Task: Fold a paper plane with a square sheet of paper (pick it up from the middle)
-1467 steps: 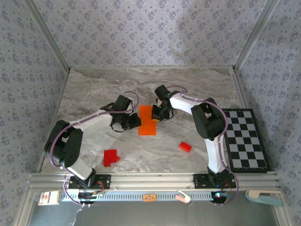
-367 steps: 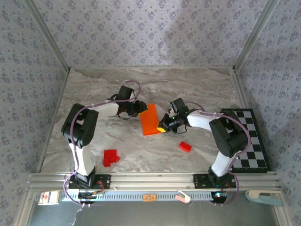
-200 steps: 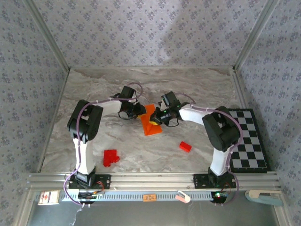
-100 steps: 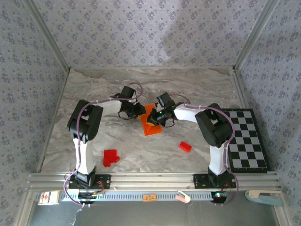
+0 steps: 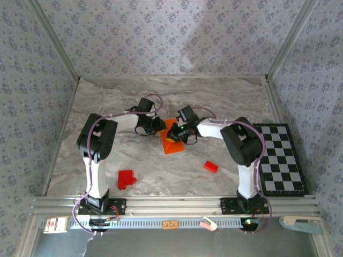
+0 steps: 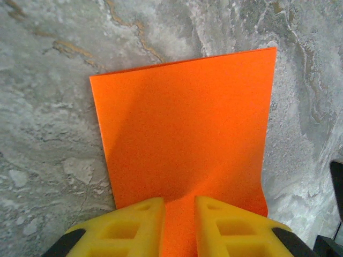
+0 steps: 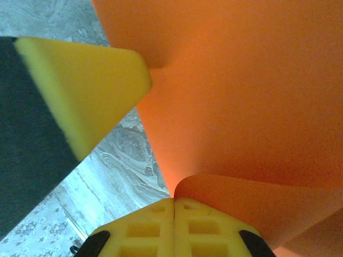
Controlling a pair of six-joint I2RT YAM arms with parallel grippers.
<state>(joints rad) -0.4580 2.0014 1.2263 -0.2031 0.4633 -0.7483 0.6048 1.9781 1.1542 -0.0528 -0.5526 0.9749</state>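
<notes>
Centre of the frame, the bright orange square sheet of paper (image 5: 172, 144) lies on the marbled worktop (image 5: 107, 101); left hand (image 6: 179, 202) slightly parted at its edge, right hand (image 7: 174, 202) clamped on a curled flap.

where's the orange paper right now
In the top external view the thin bright orange sheet of paper sits at the middle of the grey marble table, the left claw at its left edge and the right claw pinching its right side.
</notes>
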